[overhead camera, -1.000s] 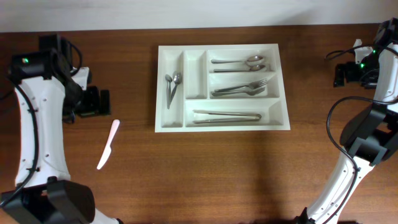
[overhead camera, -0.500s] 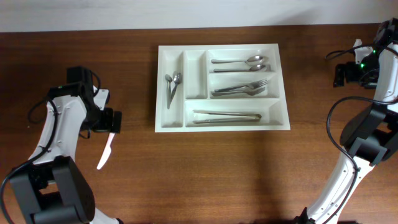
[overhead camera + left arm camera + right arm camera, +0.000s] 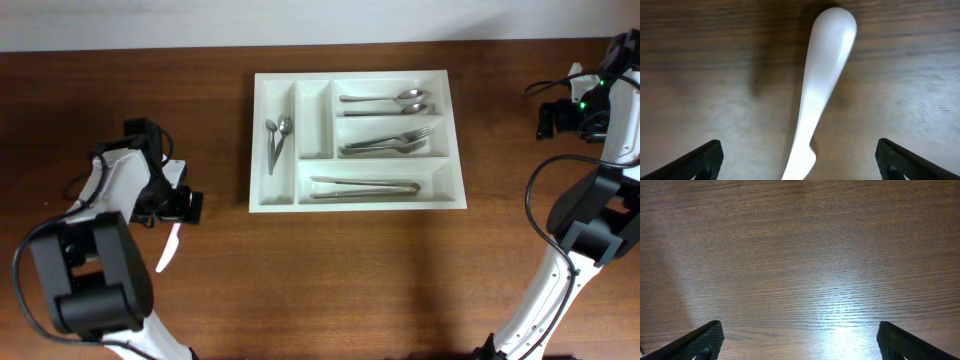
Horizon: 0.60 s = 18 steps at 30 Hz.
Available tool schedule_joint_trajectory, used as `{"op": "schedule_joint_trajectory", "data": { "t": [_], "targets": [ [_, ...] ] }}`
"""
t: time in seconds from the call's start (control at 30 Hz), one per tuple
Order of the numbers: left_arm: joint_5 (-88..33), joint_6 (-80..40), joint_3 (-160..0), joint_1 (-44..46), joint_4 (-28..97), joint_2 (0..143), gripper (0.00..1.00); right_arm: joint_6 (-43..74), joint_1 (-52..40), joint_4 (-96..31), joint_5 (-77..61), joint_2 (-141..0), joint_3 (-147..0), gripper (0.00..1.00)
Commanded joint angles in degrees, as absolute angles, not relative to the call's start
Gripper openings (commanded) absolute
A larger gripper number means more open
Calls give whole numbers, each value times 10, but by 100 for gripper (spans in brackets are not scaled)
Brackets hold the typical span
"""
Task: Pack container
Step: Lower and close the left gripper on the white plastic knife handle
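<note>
Overhead and wrist views of a dark brown wooden table (image 3: 320, 290) with two white robot arms.

The left gripper (image 3: 186, 207) hangs low over a white plastic knife with a rounded handle (image 3: 168, 253) that lies flat on the wood. In the left wrist view the left gripper (image 3: 799, 162) has its two black fingertips (image 3: 702, 159) spread wide. They are released and grasp nothing. The knife (image 3: 822, 85) runs up the middle of the gap between them and touches neither fingertip. Its rounded end reaches out ahead of the fingertips, and its narrower part passes back between them.

The right gripper (image 3: 548, 118) hangs over the right side of the table. In its own wrist view the right gripper (image 3: 800, 340) is also spread wide and holds nothing. Only bare wood grain lies between and ahead of its fingertips (image 3: 705, 336).

The large white rectangular plastic cutlery tray (image 3: 350, 77) rests on the table between the two pairs of fingers, well apart from both.

- One narrow upright compartment, on the side nearer the left fingers, holds two small steel spoons (image 3: 277, 138).
- The top long compartment holds larger steel spoons (image 3: 385, 101).
- The middle one holds steel forks (image 3: 388, 143).
- The bottom one holds long slim steel utensils (image 3: 365, 186) (too small to tell which kind).
</note>
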<state>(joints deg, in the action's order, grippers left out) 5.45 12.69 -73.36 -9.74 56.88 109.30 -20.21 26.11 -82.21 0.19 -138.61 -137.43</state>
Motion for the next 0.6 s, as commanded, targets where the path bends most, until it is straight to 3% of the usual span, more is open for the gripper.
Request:
{"op": "schedule_joint_trajectory", "data": {
  "t": [0.0,0.3,0.57],
  "targets": [
    [58,136,-729,-99,549,1117,99,-208,259,-822,5,-1374,-1371,99],
    [56,173,-729,-99,538,1127,100,-208,259,-822,5,-1374,-1371,99],
    [50,199,-729,-99,547,1127,94,-208,259,-822,5,-1374,-1371,99]
  ]
}}
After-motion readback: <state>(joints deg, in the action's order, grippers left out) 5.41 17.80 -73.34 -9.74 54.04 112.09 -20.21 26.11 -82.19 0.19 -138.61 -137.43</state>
